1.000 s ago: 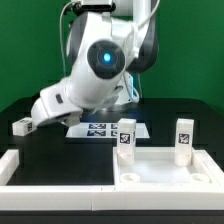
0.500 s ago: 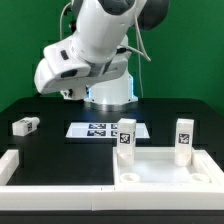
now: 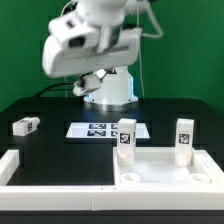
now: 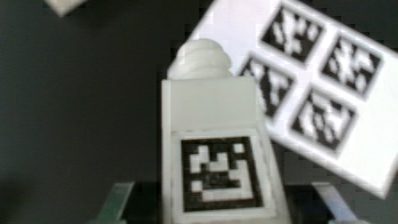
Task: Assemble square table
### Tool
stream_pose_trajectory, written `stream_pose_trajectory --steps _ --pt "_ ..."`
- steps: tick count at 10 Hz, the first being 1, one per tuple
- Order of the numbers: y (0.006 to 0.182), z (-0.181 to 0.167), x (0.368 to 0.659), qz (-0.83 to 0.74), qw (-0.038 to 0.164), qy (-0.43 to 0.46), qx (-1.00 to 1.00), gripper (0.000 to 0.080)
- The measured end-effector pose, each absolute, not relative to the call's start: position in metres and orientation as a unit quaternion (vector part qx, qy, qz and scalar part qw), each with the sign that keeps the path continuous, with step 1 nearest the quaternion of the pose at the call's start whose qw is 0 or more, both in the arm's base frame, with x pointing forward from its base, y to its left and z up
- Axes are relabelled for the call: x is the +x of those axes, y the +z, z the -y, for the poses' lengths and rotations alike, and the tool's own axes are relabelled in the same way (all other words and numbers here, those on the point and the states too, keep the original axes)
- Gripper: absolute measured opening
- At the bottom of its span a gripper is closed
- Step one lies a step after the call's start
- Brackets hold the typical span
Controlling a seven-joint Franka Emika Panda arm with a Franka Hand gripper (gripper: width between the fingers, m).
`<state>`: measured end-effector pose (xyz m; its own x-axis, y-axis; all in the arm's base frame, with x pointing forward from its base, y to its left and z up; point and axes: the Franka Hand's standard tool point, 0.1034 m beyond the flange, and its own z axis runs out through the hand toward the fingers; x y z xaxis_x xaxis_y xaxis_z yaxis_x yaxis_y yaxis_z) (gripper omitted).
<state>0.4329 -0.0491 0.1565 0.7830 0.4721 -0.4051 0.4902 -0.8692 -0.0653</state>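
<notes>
In the wrist view my gripper (image 4: 228,203) is shut on a white leg block (image 4: 217,130). The block's tag faces the camera and its rounded end points away. One finger (image 4: 130,200) shows on each side of it. In the exterior view the gripper (image 3: 93,82) hangs high above the table's back, and the held block is hard to make out there. The square top (image 3: 165,172) lies at the front on the exterior view's right. Two leg blocks (image 3: 126,141) (image 3: 183,140) stand upright on it. Another leg block (image 3: 25,126) lies on its side at the left.
The marker board (image 3: 100,130) lies flat at mid-table, and it also shows behind the held block in the wrist view (image 4: 329,75). White border rails (image 3: 55,183) run along the front and left edges. The arm's base (image 3: 110,95) stands at the back.
The arm has risen from low over the table's left side to high above the back. The lying leg block and the two upright ones have not moved.
</notes>
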Motion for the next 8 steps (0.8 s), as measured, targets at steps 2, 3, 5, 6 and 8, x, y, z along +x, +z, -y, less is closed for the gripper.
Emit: stream_pose_trajectory --steps 2,3,5,6,8 --pt "0.18 0.033 0.476 -0.275 0.035 -0.138 0.951 0.029" --pt "0.176 0.036 0.479 -0.279 0.029 -0.095 0.955 0.029" --pt "0.175 0.04 0.475 -0.28 0.017 -0.045 0.959 0.029" --pt "0.174 0.041 0.48 -0.284 0.012 -0.006 0.959 0.029" --pt "0.175 0.023 0.488 -0.258 -0.01 0.037 0.965 0.029"
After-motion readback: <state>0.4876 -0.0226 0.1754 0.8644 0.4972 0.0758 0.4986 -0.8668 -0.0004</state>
